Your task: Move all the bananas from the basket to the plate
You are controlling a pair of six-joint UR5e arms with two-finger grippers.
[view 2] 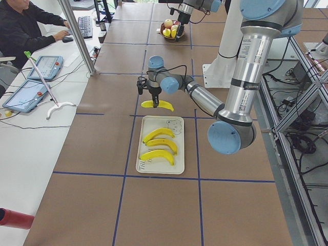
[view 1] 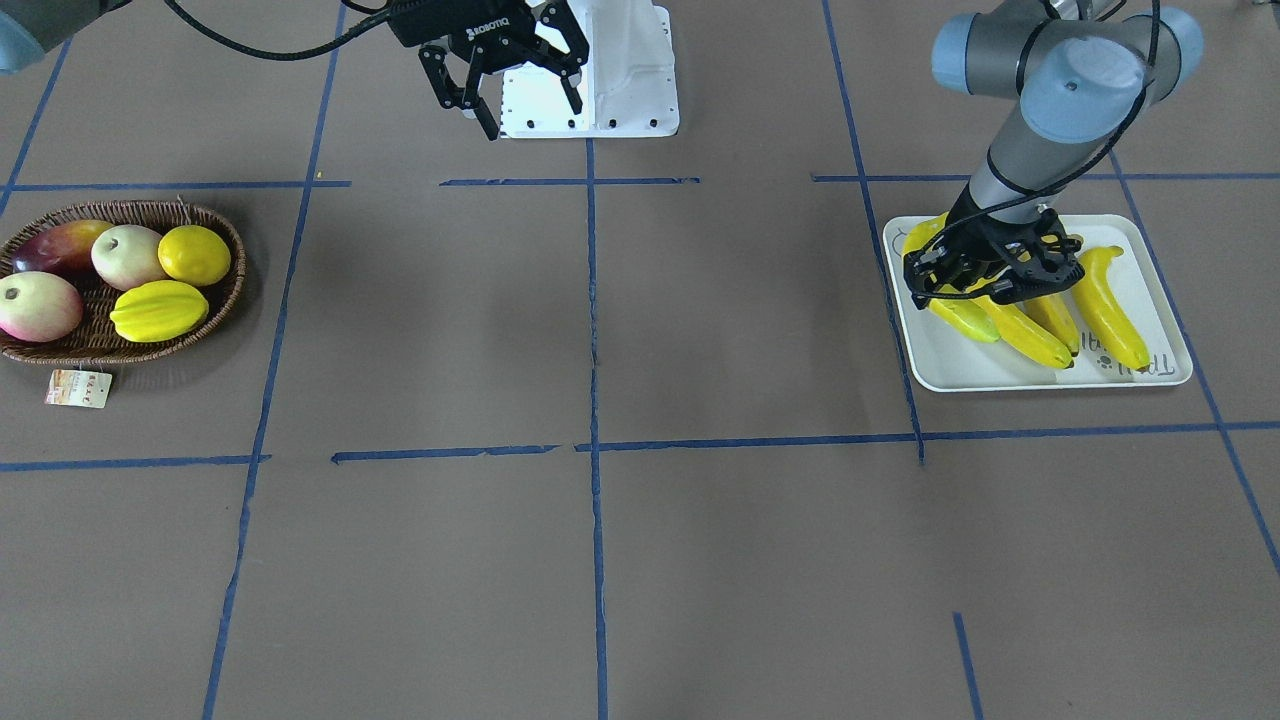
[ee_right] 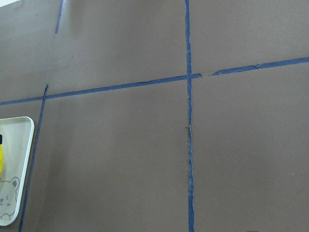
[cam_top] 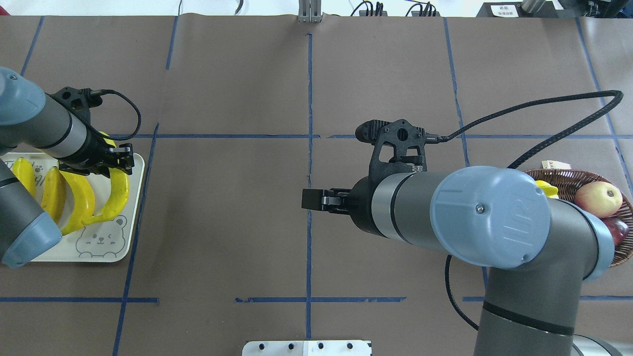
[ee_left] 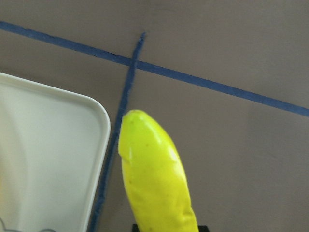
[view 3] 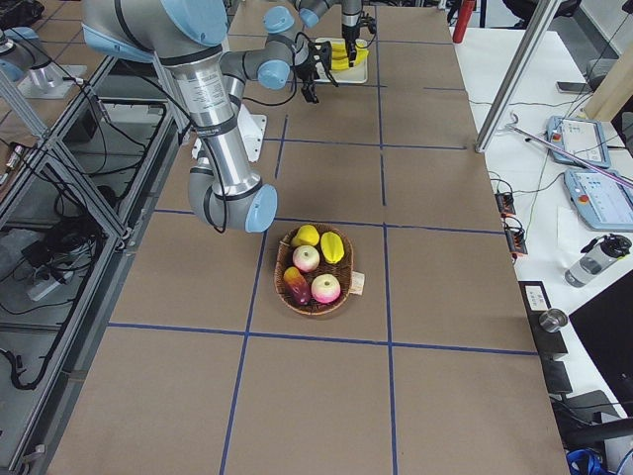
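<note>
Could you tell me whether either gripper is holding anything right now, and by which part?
The left gripper is shut on a banana, gripping it roughly at mid-length. The right gripper is open and holds nothing.

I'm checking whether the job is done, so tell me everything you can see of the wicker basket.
The basket is oval, shallow, dark brown wicker, sitting flat on the table. It holds a lemon, a ridged yellow starfruit, two pink-green round fruits and a dark red fruit; the bananas are not in it. A small paper tag on a string lies on the table beside it. Nothing else touches it.
</note>
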